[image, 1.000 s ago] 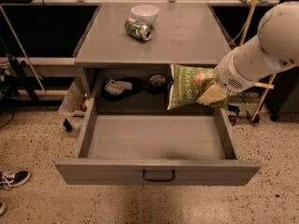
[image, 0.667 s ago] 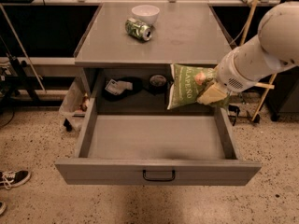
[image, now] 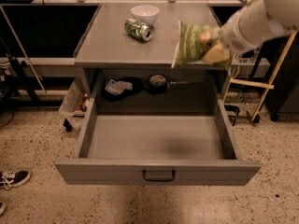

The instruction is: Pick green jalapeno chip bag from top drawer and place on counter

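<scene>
One gripper (image: 214,49) clasps green jalapeno chip bag (image: 192,42) above counter (image: 117,48).

We can read nothing; lettering on the bag (image: 190,48), gripped by the tool (image: 213,51) over the right edge of the counter (image: 117,48), is illegible.

We see the counter (image: 112,48), a flat gray top, carrying two things near its back edge. A white bowl (image: 145,14) stands upright there. Just in front of it, slightly left, a green-patterned can (image: 138,29) lies on its side. We cannot tell whether they touch. The gripper (image: 212,50) hangs at the counter's right front corner, clamped on the green jalapeno chip bag (image: 191,43), which is held above the surface. On the speckled floor (image: 37,139) we find a dark sneaker (image: 11,178) at far left.
</scene>
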`<action>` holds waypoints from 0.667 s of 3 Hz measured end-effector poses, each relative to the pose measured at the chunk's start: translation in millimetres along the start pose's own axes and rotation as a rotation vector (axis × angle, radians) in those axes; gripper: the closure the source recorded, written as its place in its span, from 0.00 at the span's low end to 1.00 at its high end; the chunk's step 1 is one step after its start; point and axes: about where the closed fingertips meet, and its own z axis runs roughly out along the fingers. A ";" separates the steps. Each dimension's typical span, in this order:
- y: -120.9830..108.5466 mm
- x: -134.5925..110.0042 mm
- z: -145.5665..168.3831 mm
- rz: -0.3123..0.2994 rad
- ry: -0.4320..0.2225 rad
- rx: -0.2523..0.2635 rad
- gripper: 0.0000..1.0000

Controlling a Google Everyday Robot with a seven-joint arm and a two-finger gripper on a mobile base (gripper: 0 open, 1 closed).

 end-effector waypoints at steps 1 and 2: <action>-62.6 -27.1 -2.0 -0.025 0.042 0.079 1.00; -88.1 -33.6 34.9 -0.052 0.144 0.030 1.00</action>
